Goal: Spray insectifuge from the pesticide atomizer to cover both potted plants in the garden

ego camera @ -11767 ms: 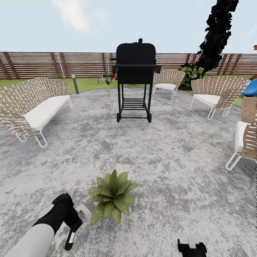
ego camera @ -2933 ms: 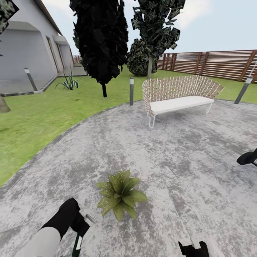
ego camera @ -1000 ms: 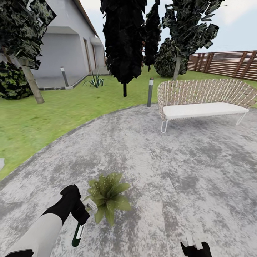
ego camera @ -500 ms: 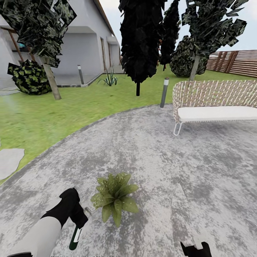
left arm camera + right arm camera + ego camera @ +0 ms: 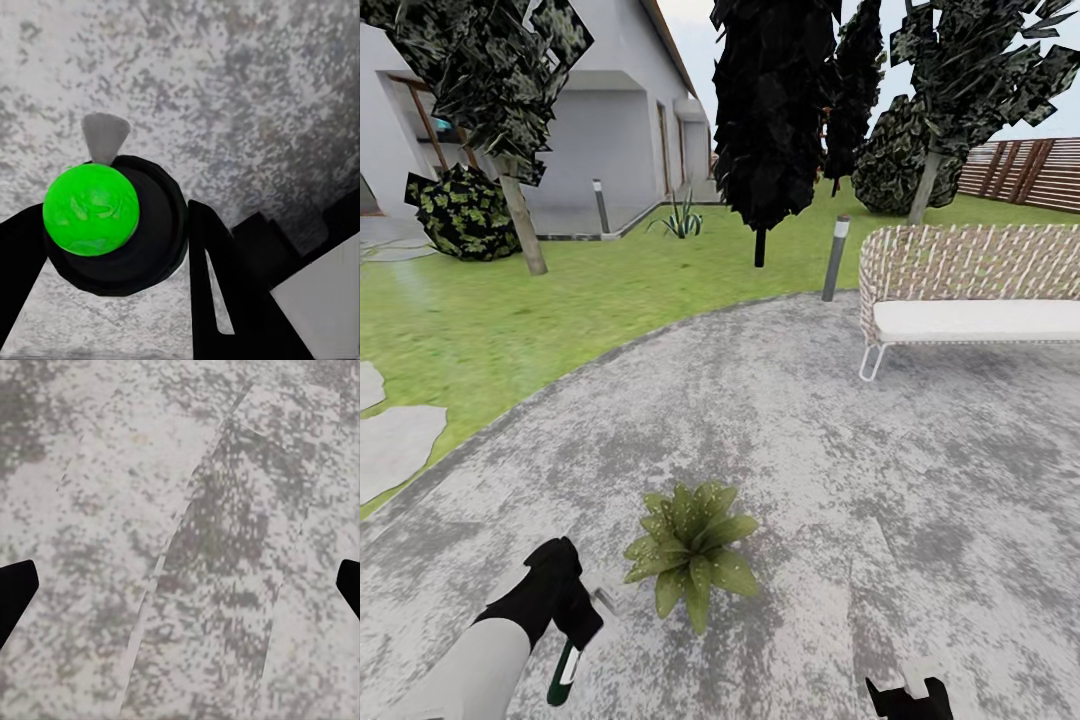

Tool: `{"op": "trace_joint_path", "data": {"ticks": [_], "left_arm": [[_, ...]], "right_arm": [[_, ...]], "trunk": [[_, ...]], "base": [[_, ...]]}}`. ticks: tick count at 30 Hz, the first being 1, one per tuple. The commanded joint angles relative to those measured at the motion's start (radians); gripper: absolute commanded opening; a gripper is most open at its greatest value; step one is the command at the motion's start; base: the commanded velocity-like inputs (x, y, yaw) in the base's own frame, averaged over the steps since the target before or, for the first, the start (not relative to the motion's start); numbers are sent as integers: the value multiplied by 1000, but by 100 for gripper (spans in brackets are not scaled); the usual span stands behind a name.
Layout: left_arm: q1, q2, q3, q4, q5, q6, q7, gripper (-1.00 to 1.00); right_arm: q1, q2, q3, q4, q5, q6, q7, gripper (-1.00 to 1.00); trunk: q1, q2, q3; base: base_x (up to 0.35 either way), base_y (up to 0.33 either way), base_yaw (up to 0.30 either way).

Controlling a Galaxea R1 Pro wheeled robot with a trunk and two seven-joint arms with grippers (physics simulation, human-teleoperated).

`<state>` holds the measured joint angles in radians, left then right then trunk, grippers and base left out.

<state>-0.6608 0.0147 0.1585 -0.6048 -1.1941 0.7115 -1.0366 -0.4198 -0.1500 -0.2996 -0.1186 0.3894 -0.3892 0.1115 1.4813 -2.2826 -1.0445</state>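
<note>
My left gripper (image 5: 572, 622) is shut on the pesticide atomizer (image 5: 563, 675), whose dark green bottle hangs below the black fingers. In the left wrist view the atomizer's bright green mark (image 5: 91, 210) sits on the dark round body (image 5: 154, 251) between my two fingers. Just to the right of it on the paving stands a potted plant (image 5: 690, 552), a low green rosette with whitish insectifuge specks (image 5: 660, 522) on its leaves. The second potted plant is out of view. My right gripper (image 5: 906, 692) hangs open low over bare paving (image 5: 180, 585).
A wicker bench (image 5: 970, 320) stands at the right on the grey paved circle (image 5: 780, 420). Lawn (image 5: 510, 320), stepping stones (image 5: 395, 445), two bollard lights (image 5: 837, 258), dark trees (image 5: 770, 110), a shrub (image 5: 460, 215) and a house (image 5: 590, 140) lie beyond.
The head view has swung left, so bench, trees and house slid rightward in the picture. The left gripper still holds the atomizer beside the plant. More stepping stones show.
</note>
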Motion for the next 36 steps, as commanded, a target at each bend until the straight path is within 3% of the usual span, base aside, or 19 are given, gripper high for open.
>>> {"op": "trace_joint_path", "data": {"ticks": [1, 10, 21, 30, 36], "left_arm": [[0, -2, 7, -1, -5, 6, 7, -100], [1, -7, 9, 0, -4, 6, 21, -100], [1, -7, 10, 0, -4, 6, 21, -100], [1, -7, 10, -1, -4, 6, 22, -100], [1, -7, 11, 0, -4, 6, 23, -100]], "right_arm": [[-1, 0, -9, 0, 5, -3, 6, 100], [-1, 0, -9, 0, 5, -3, 6, 100], [-1, -2, -9, 0, 5, -3, 5, 100], [-1, -2, -8, 0, 5, -3, 6, 100], [-1, 0, -7, 0, 5, -3, 6, 100]], "trunk": [[0, 0, -1], [0, 0, -1], [0, 0, -1], [0, 0, -1], [0, 0, -1]], "base": [[0, 0, 2], [6, -8, 173], [127, -219, 118], [-143, -241, 7], [-76, -63, 223]]}}
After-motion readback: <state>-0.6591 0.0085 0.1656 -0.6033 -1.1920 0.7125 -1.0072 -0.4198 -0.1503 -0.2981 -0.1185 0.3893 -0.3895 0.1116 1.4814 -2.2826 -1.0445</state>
